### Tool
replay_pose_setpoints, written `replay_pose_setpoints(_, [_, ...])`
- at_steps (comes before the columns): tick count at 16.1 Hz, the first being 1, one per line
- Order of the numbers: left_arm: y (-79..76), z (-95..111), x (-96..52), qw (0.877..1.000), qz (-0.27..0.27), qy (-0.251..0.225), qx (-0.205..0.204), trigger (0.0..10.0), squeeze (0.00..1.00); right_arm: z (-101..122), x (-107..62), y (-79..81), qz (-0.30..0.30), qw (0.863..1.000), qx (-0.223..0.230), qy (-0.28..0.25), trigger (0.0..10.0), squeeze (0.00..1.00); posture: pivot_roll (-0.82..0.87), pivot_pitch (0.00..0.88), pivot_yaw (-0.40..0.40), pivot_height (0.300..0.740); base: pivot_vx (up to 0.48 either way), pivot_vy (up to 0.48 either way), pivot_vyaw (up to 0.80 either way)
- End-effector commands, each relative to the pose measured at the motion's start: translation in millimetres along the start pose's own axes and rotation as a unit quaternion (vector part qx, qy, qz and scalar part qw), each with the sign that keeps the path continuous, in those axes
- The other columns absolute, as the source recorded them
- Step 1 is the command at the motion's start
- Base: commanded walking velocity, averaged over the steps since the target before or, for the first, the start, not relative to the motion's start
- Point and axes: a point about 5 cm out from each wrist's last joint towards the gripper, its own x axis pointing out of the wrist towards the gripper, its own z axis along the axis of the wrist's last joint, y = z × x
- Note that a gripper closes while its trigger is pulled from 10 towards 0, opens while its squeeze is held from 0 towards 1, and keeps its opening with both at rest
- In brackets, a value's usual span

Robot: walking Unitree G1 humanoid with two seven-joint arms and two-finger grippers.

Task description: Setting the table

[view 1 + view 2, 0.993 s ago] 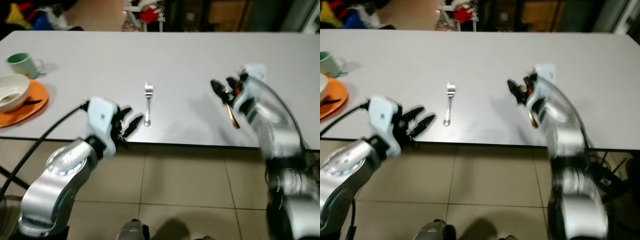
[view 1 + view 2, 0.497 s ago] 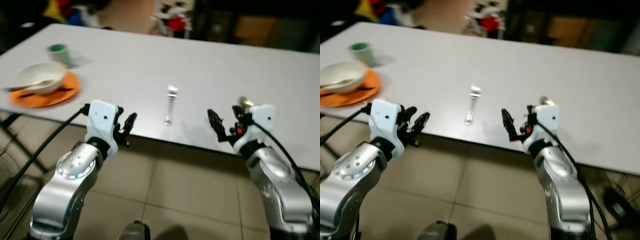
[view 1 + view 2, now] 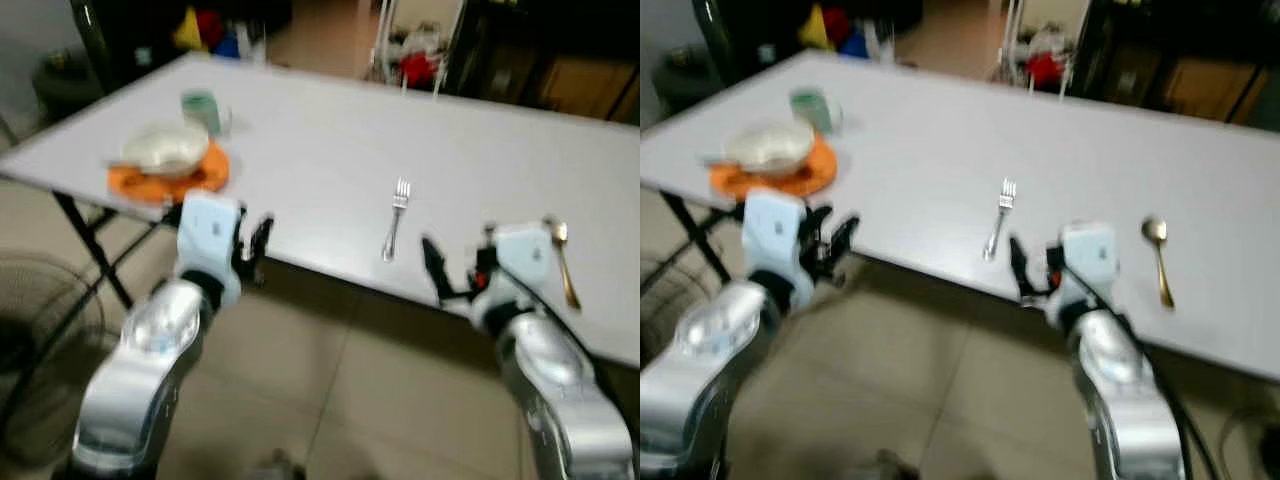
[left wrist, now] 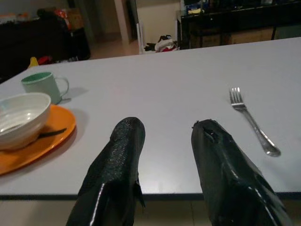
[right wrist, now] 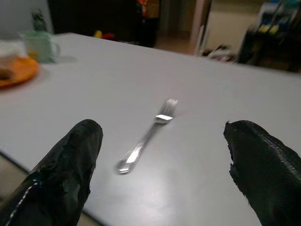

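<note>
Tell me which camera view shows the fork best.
The left wrist view: the fork lies sharp on the table, tines distinct. The right wrist view shows it whole but blurred; both eye views show it small and soft.

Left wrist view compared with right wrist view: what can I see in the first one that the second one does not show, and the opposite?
The left wrist view alone shows most of the white bowl sitting on the orange plate, with the left gripper open at the table's near edge. The right wrist view alone shows the right gripper, its fingers spread wide. It shows only part of the bowl, at its left edge. Both share the fork lying on the white table and the green mug.
</note>
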Motion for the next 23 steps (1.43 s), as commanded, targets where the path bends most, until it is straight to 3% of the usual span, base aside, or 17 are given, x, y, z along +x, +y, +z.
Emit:
replay_pose_setpoints(1, [1.9, 2, 2.4, 1.0, 0.007, -0.005, 0.003, 10.0, 0.0, 2, -1.0, 2.7, 0.013, 1.0, 0.023, 0.001, 10.0, 1.0, 0.07, 0.0, 0.043, 0.74, 0.0, 0.0, 0.0])
replay_pose_setpoints(6, [4.6, 6, 5.7, 1.0, 0.005, -0.01, 0.007, 10.0, 0.0, 5, 3.5, 11.2, 0.039, 0.998, 0.051, -0.012, 10.0, 1.0, 0.09, 0.0, 0.041, 0.74, 0.0, 0.212, 0.44])
replay_pose_setpoints(23, [7.5, -5, 0.7, 1.0, 0.008, 0.003, 0.002, 10.0, 0.0, 4, 1.4, 14.0, 0.104, 0.994, 0.038, -0.002, 10.0, 1.0, 0.07, 0.0, 0.045, 0.74, 0.0, 0.283, 0.8])
